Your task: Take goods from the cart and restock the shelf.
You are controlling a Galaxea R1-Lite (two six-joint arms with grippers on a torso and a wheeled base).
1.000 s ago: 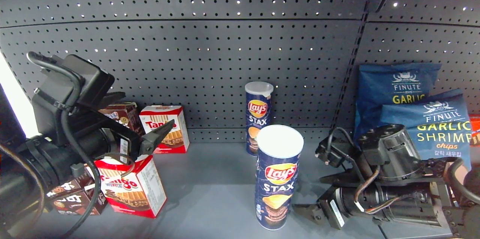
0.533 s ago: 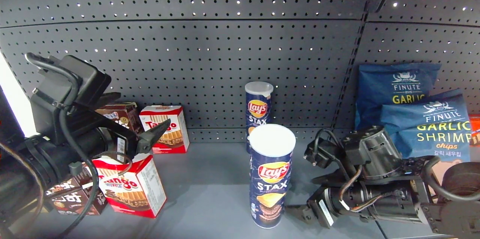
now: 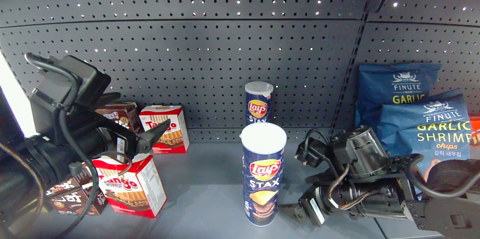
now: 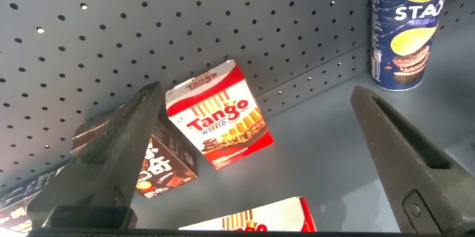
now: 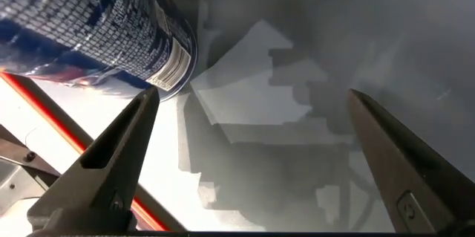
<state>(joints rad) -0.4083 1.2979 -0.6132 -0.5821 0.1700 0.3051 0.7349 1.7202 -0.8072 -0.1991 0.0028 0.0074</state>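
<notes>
While the front chip can (image 3: 262, 179) stands upright near the front edge of the shelf (image 3: 210, 194), long axis straight up, it's just to the left of the right gripper (image 3: 300, 194), so that arm is way nearer. The right gripper is spread wide and holding nothing, low by the can's base. From its wrist cam the can sits beside one finger, not between them, and I can't tell if they touch. Looks placed to me, so the next move is probably backing off rightward without clipping it. The rear can (image 3: 258, 105) stands right behind with a matching label, logos facing out. The left gripper (image 3: 138, 119) is open and empty too, above a red-and-white wafer box (image 3: 131, 188). Blue snack bags (image 3: 423, 119) lean at the far right. Everything has print on it, not spelling it out.
</notes>
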